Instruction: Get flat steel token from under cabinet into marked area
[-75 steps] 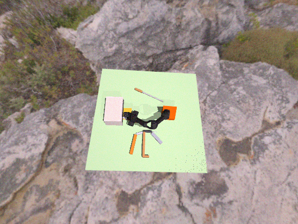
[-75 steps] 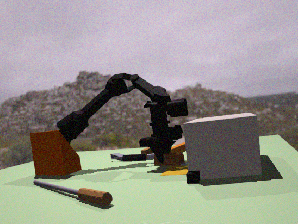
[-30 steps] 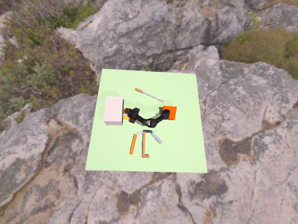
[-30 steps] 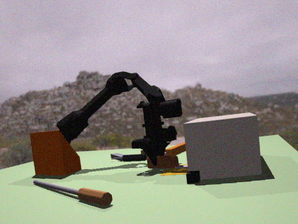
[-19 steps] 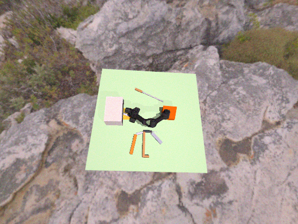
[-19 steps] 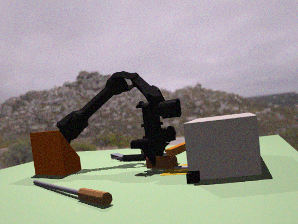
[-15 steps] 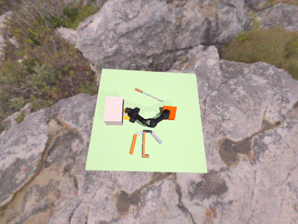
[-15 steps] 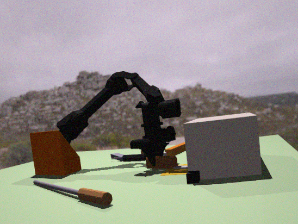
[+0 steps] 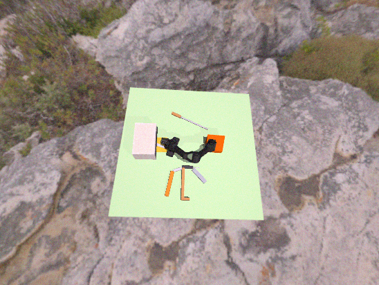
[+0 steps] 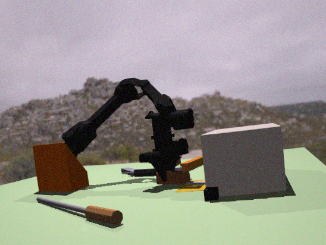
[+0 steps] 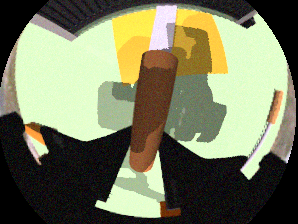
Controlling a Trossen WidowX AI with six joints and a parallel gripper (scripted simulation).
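Note:
The white cabinet (image 9: 144, 140) (image 10: 244, 163) stands at one side of the table; its dark ribbed front (image 11: 110, 12) crosses the top of the wrist view. The yellow marked area (image 9: 161, 150) (image 10: 184, 189) (image 11: 130, 30) lies in front of it. My gripper (image 10: 163, 178) (image 11: 147, 131) is shut on the brown handle (image 11: 154, 100) (image 10: 179, 177) of a tool, low above the table. The tool's pale flat blade (image 11: 164, 30) (image 9: 160, 145) points across the marked area to the cabinet's front edge; its far end is hidden. I cannot see the token in any view.
A thin rod with an orange handle (image 9: 176, 115) (image 10: 104, 214) (image 11: 276, 107) lies to one side. On the other side lie an orange-handled tool (image 9: 169, 183), an L-ended bar (image 9: 183, 183) and a grey-bladed tool (image 9: 199, 176). A small black block (image 10: 211, 194) is at the cabinet's front corner.

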